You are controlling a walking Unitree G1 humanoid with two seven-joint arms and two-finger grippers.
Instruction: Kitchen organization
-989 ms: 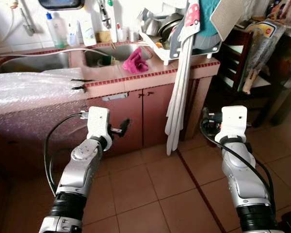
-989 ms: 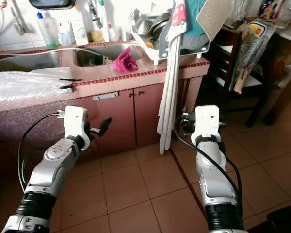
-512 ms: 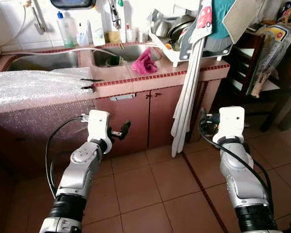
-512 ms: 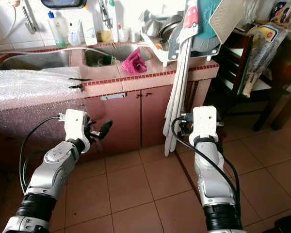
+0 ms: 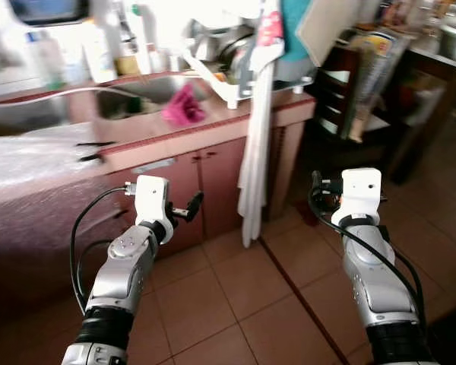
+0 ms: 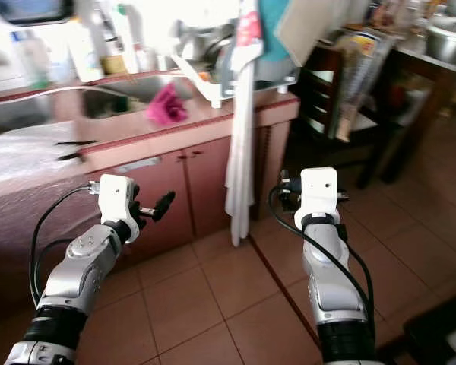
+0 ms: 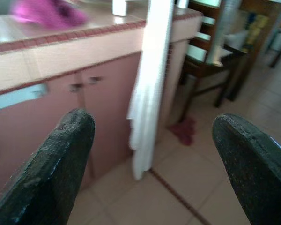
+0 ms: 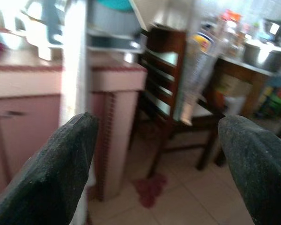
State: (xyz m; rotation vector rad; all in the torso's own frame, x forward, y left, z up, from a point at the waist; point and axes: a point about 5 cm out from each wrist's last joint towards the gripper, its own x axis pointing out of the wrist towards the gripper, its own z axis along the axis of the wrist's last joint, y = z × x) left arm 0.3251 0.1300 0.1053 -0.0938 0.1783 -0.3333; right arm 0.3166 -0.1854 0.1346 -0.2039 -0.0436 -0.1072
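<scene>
Two grippers hover before the pink counter: left gripper and right gripper both spread wide, holding nothing. A magenta cloth lies on that counter beside the sink.

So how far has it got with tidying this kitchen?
Hard to say from one moment. Both grippers, left gripper and right gripper, are open and hold nothing, raised in front of the pink counter. A pink cloth lies on the counter by the sink, dishes sit in the white rack, and a white cloth hangs over the edge. That would fit before tidying or between items.
</scene>
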